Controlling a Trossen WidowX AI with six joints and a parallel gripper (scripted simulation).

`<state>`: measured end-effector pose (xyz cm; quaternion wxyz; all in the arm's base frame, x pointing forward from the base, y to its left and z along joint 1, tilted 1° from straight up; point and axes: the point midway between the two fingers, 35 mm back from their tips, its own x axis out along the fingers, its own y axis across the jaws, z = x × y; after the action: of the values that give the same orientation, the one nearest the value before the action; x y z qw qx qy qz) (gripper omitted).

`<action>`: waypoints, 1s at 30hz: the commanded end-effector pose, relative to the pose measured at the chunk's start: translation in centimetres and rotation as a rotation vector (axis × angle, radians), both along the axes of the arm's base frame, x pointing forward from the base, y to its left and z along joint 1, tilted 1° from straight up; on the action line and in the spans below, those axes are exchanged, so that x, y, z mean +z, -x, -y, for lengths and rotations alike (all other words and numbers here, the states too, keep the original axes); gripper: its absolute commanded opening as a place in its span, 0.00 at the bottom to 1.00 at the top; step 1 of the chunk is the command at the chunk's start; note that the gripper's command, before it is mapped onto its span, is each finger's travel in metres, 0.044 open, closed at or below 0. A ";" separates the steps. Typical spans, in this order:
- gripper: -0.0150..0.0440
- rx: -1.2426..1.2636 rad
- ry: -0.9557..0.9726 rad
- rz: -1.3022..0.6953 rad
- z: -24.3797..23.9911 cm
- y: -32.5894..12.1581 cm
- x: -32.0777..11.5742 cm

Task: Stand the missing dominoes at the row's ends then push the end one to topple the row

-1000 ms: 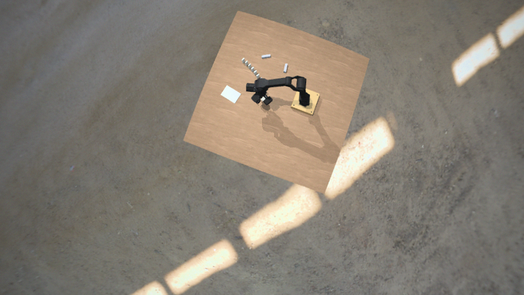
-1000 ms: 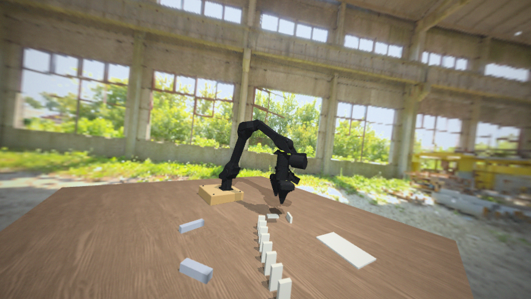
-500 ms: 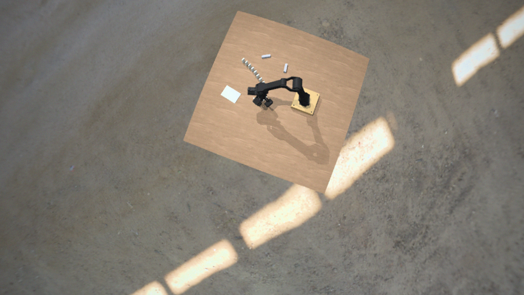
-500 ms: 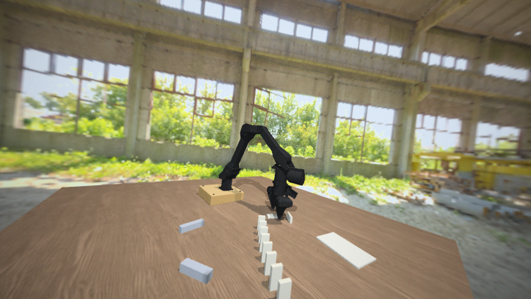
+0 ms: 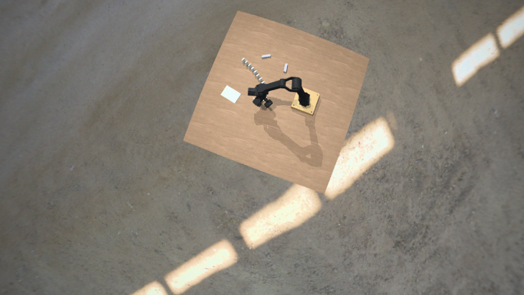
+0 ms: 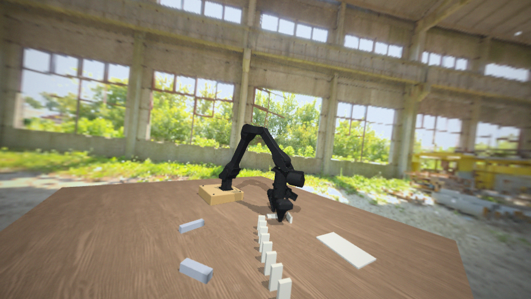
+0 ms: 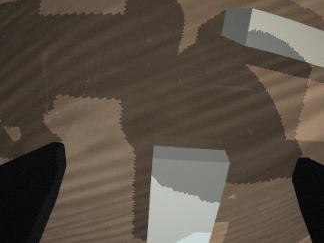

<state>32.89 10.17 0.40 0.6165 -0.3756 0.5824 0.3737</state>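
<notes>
Black end effector (image 5: 262,102) (image 6: 278,215) (image 7: 186,164) open and gripping nothing, low over loose white dominoes (image 6: 272,215) (image 7: 186,194), standing domino row (image 5: 252,68) (image 6: 270,263) slanting inward from near the bench's (image 5: 223,128) (image 6: 111,241) left edge in top view, white card (image 5: 230,94) (image 6: 346,250) by that edge.

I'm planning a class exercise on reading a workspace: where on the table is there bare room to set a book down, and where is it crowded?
Bare wood lies between the domino row and the white card. Another patch borders the yellowish base, toward the table's nearest right edge. It's crowded around the open gripper, near two loose white dominoes.
</notes>
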 end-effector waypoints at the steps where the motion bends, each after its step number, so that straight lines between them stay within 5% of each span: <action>1: 0.96 -0.002 0.002 0.002 0.0 0.0 -0.1; 13: 0.44 -0.002 0.002 0.002 0.0 0.0 -0.1; 23: 0.44 -0.002 0.002 0.002 0.0 0.0 0.1; 30: 0.44 -0.002 0.002 0.002 0.1 -0.1 6.9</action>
<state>32.49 10.03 3.66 0.6059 -0.3726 0.5935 0.3766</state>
